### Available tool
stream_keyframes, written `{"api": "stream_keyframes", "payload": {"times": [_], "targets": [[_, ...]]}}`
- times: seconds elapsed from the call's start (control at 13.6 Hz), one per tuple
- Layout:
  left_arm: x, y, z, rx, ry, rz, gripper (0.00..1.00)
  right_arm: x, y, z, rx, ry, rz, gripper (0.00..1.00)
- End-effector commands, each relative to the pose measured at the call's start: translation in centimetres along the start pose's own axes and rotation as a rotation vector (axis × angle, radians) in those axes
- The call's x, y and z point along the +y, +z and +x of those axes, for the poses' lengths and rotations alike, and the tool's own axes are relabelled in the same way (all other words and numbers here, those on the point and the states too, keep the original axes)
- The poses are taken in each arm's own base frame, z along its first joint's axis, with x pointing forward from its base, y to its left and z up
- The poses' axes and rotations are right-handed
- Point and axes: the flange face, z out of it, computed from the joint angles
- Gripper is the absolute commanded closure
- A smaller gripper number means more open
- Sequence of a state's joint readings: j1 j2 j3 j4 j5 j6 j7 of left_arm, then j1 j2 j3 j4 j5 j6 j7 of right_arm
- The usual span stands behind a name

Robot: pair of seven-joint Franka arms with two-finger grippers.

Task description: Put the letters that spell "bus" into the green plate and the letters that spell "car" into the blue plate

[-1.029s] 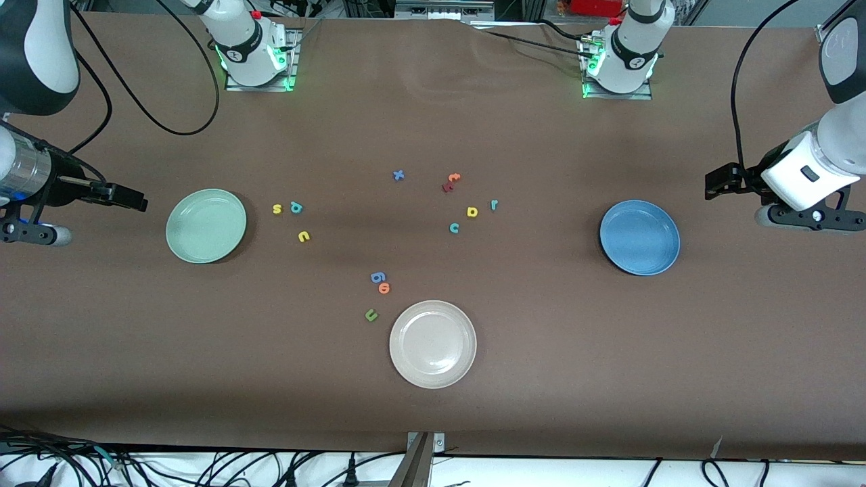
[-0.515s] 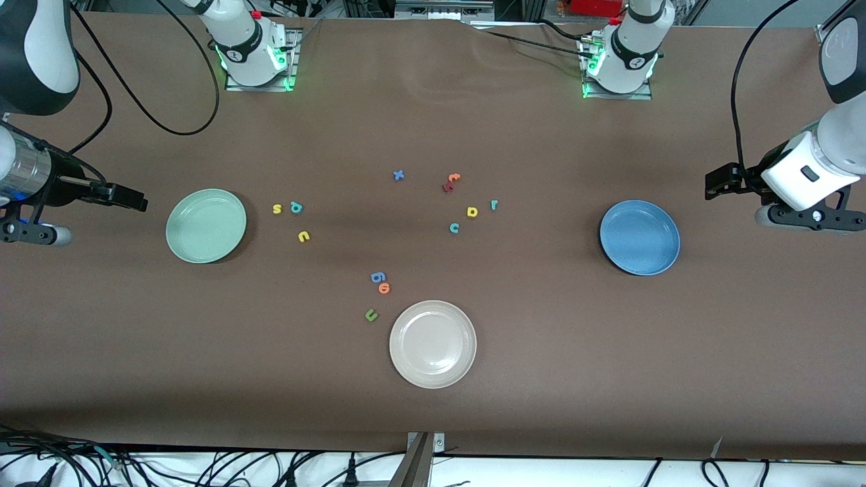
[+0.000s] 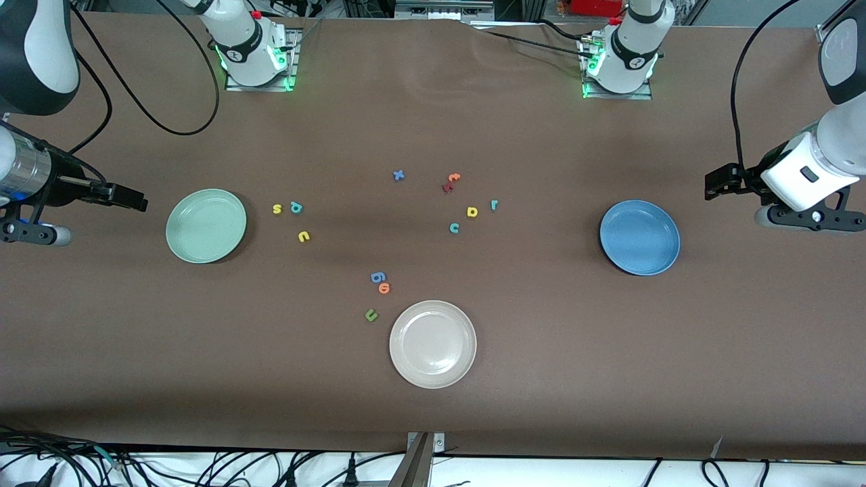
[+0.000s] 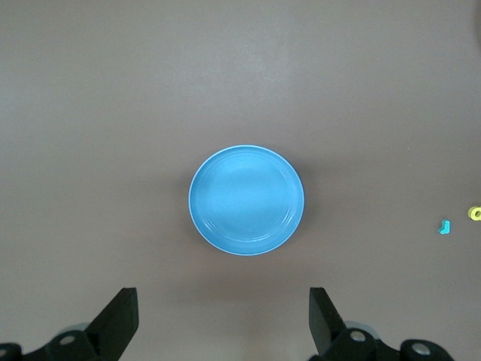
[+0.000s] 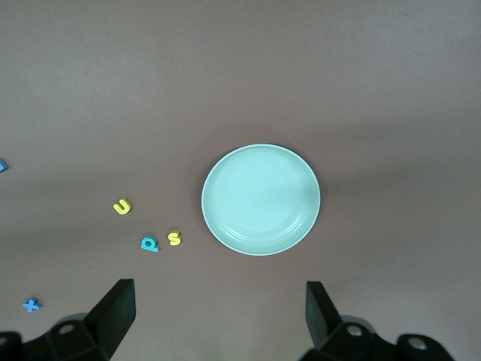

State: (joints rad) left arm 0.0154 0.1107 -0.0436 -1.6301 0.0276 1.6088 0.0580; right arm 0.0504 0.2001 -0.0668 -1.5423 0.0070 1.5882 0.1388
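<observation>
The yellow "s" (image 3: pixel 277 209), teal "p" (image 3: pixel 295 207) and yellow "u" (image 3: pixel 304 236) lie on the table beside the green plate (image 3: pixel 206 225), which holds nothing. The teal "c" (image 3: pixel 454 228), yellow "a" (image 3: pixel 472 212) and teal "r" (image 3: pixel 494 204) lie mid-table, well apart from the bare blue plate (image 3: pixel 639 237). My right gripper (image 3: pixel 130 199) hangs open over the table at the right arm's end, the green plate (image 5: pixel 261 199) in its wrist view. My left gripper (image 3: pixel 717 182) hangs open at the left arm's end, looking at the blue plate (image 4: pixel 246 200).
A cream-white plate (image 3: pixel 433 343) sits nearest the front camera. Beside it lie a blue "g" (image 3: pixel 377 276), an orange "o" (image 3: pixel 384 288) and an olive "u" (image 3: pixel 371 315). A blue "x" (image 3: pixel 398 175) and an orange "t" (image 3: pixel 454 177) lie farther back.
</observation>
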Motion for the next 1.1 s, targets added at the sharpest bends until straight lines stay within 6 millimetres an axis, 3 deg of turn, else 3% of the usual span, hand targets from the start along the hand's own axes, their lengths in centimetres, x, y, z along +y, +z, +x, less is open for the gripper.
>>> {"api": "stream_keyframes", "payload": {"times": [0.0,0.66,1.03], "targets": [[-0.2,-0.4,0.3,0.008,0.009,0.001,0.0,-0.1,-0.5,0.1,-0.006,0.01,0.016,0.0],[-0.2,-0.3,0.4,0.006,0.007,0.001,0.0,-0.3,-0.5,0.3,0.003,0.006,0.016,0.0],[0.4,-0.4,0.5,0.011,0.008,-0.032,0.0,-3.3,1.2,0.8,-0.009,-0.037,0.005,0.0]]}}
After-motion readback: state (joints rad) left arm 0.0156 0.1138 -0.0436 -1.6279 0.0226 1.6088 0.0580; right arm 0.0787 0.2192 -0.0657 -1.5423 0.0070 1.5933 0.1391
